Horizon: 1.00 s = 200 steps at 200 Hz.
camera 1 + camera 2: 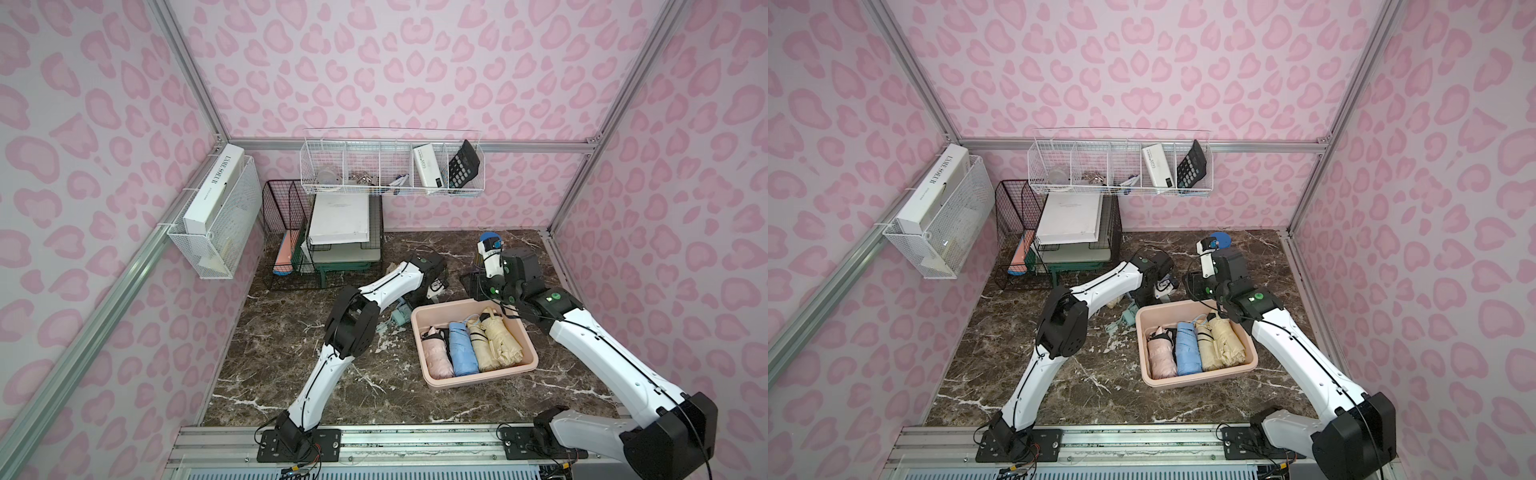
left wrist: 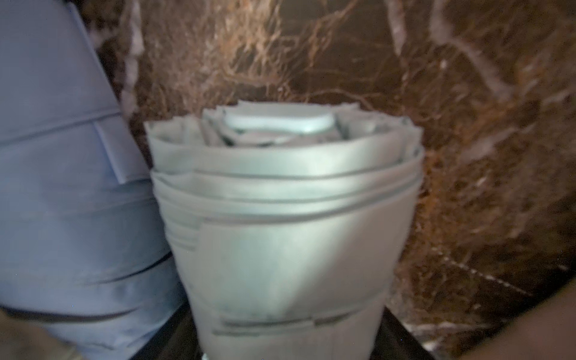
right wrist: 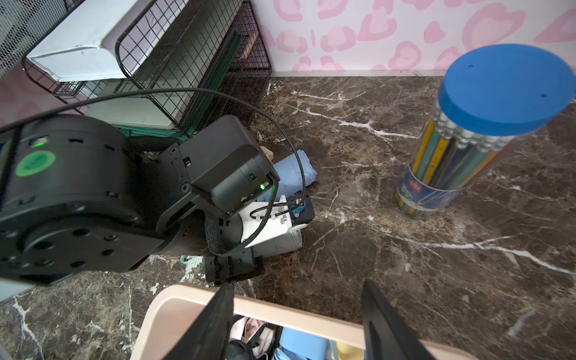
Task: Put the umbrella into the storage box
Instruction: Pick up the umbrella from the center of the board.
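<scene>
While L gripper (image 3: 246, 255) straddles mint umbrella (image 2: 280, 233) for pickup, can't tell if clamped; R gripper (image 3: 297, 290) apart, empty. Next: firm pinch, lift into box (image 1: 482, 377).

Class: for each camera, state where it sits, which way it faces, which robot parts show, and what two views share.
Top views: overhead at the front, looking down and back; left arm, right arm, storage box.
Left wrist: close over the pale green umbrella; blurred fingers.
Right wrist: above the storage box's rim, facing the back wall; own fingers, left arm.
Shared: both wrist views show that umbrella.
</scene>
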Tool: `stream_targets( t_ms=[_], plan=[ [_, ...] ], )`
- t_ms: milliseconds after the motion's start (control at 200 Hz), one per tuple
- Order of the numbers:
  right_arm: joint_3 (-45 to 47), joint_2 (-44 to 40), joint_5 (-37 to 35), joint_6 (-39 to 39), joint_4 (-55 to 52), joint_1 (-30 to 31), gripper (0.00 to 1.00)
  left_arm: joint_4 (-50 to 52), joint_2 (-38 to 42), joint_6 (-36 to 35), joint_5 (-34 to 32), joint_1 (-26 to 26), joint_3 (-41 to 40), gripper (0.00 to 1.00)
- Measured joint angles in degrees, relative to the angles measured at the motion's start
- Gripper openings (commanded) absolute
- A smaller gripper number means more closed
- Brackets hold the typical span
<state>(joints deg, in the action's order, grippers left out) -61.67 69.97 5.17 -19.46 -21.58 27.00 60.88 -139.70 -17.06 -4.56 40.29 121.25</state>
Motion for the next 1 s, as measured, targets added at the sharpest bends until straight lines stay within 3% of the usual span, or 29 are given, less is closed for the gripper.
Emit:
stream_targets(
  t_ms=[655, 1000],
  plan=[
    [2.4, -2.3, -0.1, -0.4, 0.7, 0.0, 0.58, -0.3, 2.5, 0.3, -2.6, -0.1, -1.1, 0.35],
    [3.6, -4.0, 1.1, -3.1, 3.6, -2.0, 0.58, -0.4, 10.8, 0.7, -5.0, -0.2, -5.2, 0.31]
  ],
)
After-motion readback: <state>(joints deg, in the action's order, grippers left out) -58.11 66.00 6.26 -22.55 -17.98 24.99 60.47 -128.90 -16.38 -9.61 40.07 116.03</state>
